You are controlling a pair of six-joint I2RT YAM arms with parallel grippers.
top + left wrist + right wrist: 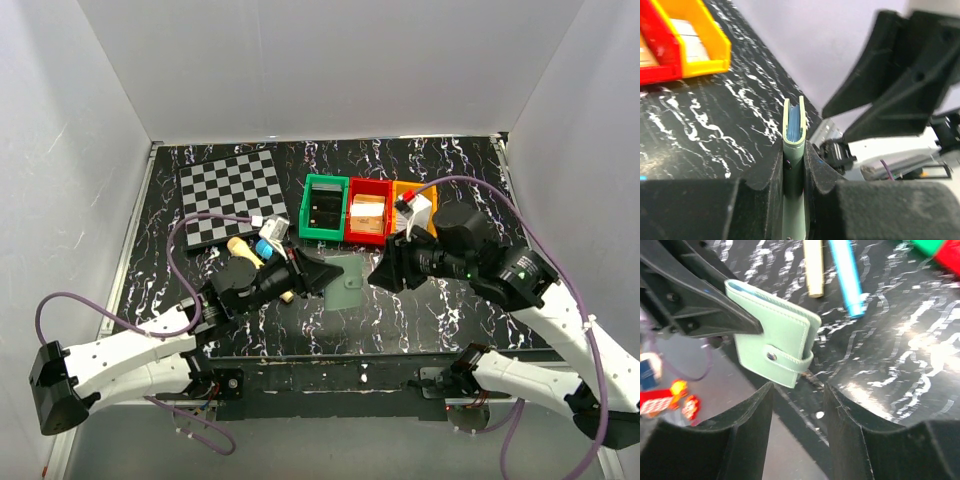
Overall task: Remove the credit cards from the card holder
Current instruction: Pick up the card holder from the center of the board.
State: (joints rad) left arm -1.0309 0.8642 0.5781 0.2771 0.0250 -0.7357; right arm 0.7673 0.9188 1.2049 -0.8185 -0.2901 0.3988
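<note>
While left end effector [794, 167] clenches the closed card holder [775, 347], right end effector [797, 390] released

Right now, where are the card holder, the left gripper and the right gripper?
card holder [774, 339], right wrist view, its closed green cover.
left gripper [794, 159], left wrist view, between its fingertips, clamping the card holder.
right gripper [797, 392], right wrist view, gap between its open fingertips.

Bins [324, 236] just behind the card holder [347, 285]
</note>
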